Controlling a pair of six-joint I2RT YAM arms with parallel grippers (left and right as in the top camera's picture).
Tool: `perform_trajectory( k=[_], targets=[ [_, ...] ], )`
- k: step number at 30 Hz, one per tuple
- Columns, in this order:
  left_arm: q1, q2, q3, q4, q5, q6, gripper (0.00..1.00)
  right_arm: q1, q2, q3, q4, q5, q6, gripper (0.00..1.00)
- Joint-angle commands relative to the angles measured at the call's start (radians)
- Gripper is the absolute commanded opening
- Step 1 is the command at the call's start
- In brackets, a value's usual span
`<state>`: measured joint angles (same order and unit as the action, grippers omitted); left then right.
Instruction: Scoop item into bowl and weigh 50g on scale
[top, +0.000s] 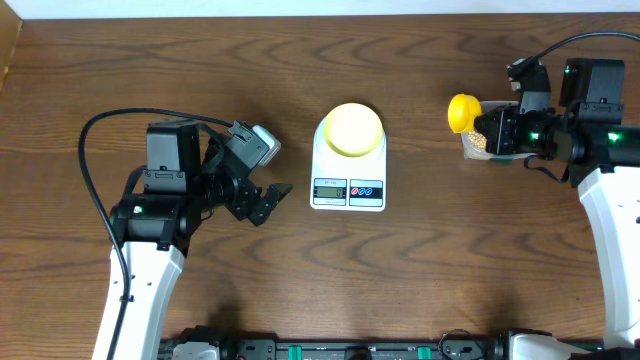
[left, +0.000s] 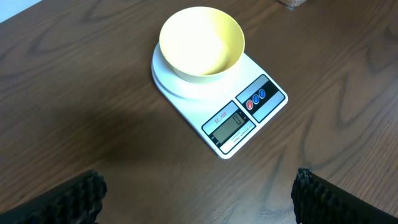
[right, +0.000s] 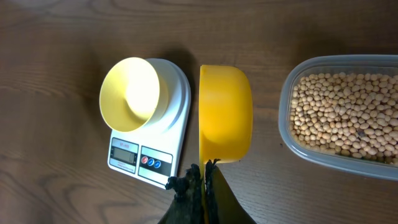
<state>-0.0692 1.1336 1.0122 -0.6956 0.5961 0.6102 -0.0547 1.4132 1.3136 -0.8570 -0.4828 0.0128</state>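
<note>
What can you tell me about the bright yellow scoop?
The scoop is bright yellow and looks like smooth plastic. It has a deep round cup and a thin handle, and the right gripper pinches that handle. The scoop seems to hang above the table, between the scale and the clear tub of beans. Its cup is turned sideways, so the inside is hidden.

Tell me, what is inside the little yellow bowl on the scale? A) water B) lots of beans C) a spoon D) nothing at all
D: the left wrist view shows the bowl on the scale with only its bare yellow inside, while the beans lie in the clear tub and the right gripper holds the yellow scoop.
</note>
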Motion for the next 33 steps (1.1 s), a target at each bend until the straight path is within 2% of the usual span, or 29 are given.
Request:
perform_trajectory(
  k=[1,22,33],
  targets=[
    [0.0,0.003,0.014,-0.002,-0.005,0.006,0.97,0.004,-0.002,0.015,-0.004,-0.013,-0.019,0.01],
    [0.0,0.003,0.014,-0.002,-0.005,0.006,0.98,-0.006,-0.001,0.015,-0.034,0.067,-0.029,0.01],
    [0.0,0.003,0.014,-0.002,-0.005,0.006,0.98,-0.048,-0.001,0.044,-0.053,0.191,0.024,0.01]
  ],
)
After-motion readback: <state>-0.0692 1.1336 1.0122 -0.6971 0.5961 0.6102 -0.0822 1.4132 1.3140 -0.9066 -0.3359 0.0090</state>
